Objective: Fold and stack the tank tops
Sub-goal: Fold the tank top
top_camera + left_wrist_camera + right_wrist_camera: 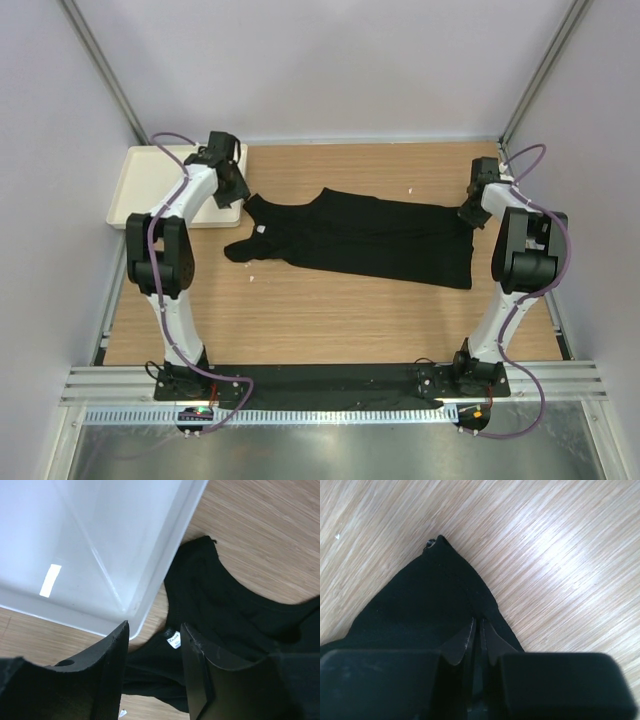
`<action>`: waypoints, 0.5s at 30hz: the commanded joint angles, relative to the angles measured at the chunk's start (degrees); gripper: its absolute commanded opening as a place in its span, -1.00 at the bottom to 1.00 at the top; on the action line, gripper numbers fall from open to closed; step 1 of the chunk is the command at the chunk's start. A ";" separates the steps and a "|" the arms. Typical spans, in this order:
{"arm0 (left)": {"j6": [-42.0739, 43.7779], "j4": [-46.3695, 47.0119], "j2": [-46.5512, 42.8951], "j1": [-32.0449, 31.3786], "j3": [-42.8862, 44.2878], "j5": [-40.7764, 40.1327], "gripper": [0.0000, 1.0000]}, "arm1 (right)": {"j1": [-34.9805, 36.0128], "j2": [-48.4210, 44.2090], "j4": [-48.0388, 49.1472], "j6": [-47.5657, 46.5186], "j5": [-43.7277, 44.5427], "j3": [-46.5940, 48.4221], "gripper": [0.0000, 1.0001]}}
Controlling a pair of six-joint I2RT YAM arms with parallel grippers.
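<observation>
1. The left fingers point(114, 672) stand well apart and hold nothing. Between them you look down on the neck label and one narrow strap of the tank top point(370, 235).
2. The right fingers point(465, 642) are drawn almost together, with only a slit between them, right at a hem corner. You cannot tell whether any cloth is pinched in that slit.
3. The tank top lies spread lengthways across the worktop point(330, 320), with its straps toward your left arm and its hem toward your right. The body looks flat, but the nearer strap is rumpled.
4. Judged from this, the laying-out is about finished. No fold has been made and nothing is stacked, so most of the job is left.
5. Only one top is in view.
6. The pale tray point(125, 200) sits just beside the straps, at the far left corner. It may be where the folded top should go, though nothing shows that.
</observation>
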 commanded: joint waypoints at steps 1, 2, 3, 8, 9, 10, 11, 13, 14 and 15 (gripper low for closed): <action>0.22 2.75 -1.81 -1.37 0.92 2.20 -0.06 | 0.07 -2.61 1.51 -0.34 -1.20 1.51 -0.70; 0.92 3.11 -1.63 -1.98 1.45 3.08 -0.02 | 0.07 -2.78 1.60 -0.34 -0.85 1.51 -0.64; 1.36 3.46 -1.20 -3.47 3.72 3.35 0.01 | 0.07 -3.05 1.51 -0.26 -0.50 1.69 -0.51; 4.00 3.37 6.25 -9.27 14.88 4.76 0.31 | -0.54 -3.58 0.72 -0.70 0.56 4.49 -0.44; 3.92 3.46 7.76 -10.59 18.64 5.37 0.35 | -0.71 -3.58 0.37 -0.61 0.73 5.63 -0.40; 3.66 3.37 9.08 -11.12 20.60 5.72 0.37 | -0.89 -3.58 0.37 -0.78 0.82 5.99 -0.35; 3.30 3.37 11.79 -11.65 22.18 5.99 0.38 | -1.15 -3.40 0.63 -0.78 0.82 6.25 -0.28; 2.42 3.37 14.09 -12.53 26.49 7.12 0.40 | -1.42 -2.53 1.68 -0.78 0.30 6.69 -0.15; 2.25 3.46 16.36 -12.71 28.85 7.65 0.40 | -1.77 -2.00 2.21 -0.61 -0.14 6.87 -0.14; 1.64 3.46 17.43 -13.15 29.92 8.09 0.40 | -1.94 -1.56 2.48 -0.52 -1.10 7.74 -0.14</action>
